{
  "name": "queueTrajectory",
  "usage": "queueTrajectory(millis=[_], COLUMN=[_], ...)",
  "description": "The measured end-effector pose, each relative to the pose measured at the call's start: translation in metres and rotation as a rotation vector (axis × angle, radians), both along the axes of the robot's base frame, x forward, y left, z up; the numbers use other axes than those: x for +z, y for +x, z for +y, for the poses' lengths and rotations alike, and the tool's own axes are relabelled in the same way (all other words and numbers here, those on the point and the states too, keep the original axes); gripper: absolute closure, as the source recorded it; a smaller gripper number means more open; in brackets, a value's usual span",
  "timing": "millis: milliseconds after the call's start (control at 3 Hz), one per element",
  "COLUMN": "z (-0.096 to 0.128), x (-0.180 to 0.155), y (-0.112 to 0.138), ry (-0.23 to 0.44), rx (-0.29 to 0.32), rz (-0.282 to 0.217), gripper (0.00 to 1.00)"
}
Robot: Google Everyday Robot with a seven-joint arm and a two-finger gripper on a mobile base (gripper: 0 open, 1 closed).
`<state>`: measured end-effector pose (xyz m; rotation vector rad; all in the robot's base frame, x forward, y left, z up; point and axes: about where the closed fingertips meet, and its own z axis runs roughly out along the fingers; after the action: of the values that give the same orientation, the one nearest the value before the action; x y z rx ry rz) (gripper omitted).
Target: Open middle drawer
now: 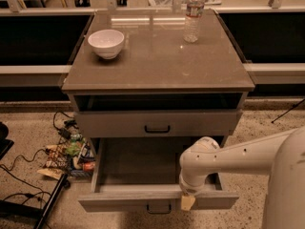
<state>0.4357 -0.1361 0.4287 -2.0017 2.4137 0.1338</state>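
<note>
clearly, fingers [187,202] hang by the open middle drawer [128,197] front.

No lettering could be read: the label on the water bottle [192,14] and the print on the snack packets [71,155] on the floor [28,132] were illegible. The gripper [187,202] hung at the front panel of the pulled-out middle drawer [138,195].
</note>
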Motion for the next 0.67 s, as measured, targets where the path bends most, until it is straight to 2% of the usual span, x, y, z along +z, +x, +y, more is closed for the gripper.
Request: queueTrajectory(millis=[333, 667], z=[-0.0001, -0.0005], x=[-0.0006, -0.0014], y=[-0.0006, -0.0018], ry=[0.0, 0.001], rx=[0.0, -0.002], rz=[0.002, 0.003], gripper=[0.0, 0.0])
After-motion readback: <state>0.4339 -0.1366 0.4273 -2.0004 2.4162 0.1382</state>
